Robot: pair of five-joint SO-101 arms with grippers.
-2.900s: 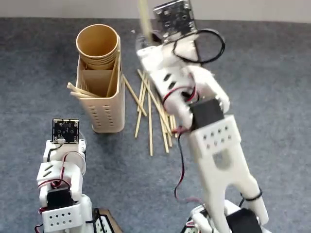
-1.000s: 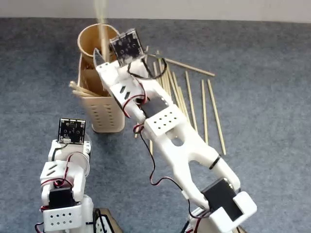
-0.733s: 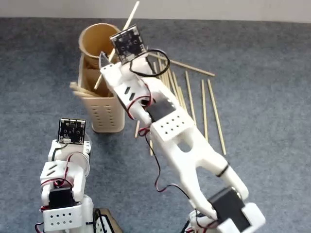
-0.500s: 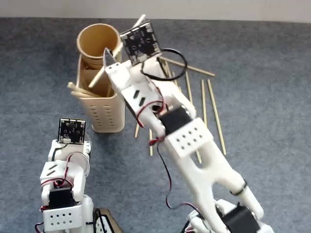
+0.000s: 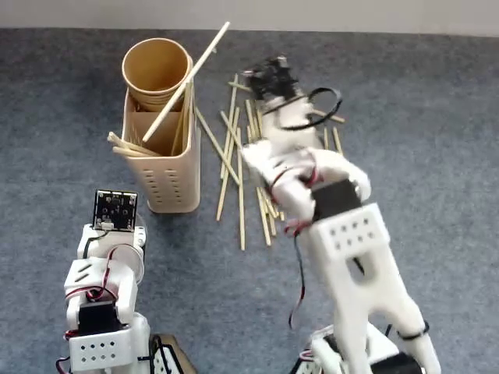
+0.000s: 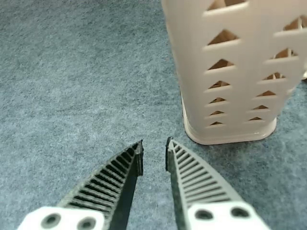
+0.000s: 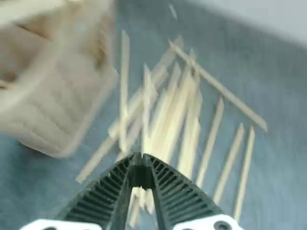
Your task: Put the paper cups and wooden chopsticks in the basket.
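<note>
surface: grey carpeted table (image 5: 70,117) | on it: upright basket (image 5: 171,187), loose wooden chopsticks (image 5: 241,218) beside it

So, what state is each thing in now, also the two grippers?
basket: upright, partly filled.
paper cups: stacked inside the basket.
leaning chopstick: one end in basket, tilted.
loose chopsticks: lying flat beside the basket.
left gripper: fingers slightly apart, empty.
right gripper: fingers shut, empty.

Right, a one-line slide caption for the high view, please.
Stacked paper cups and some chopsticks in the basket; right arm over the loose chopsticks.
</note>
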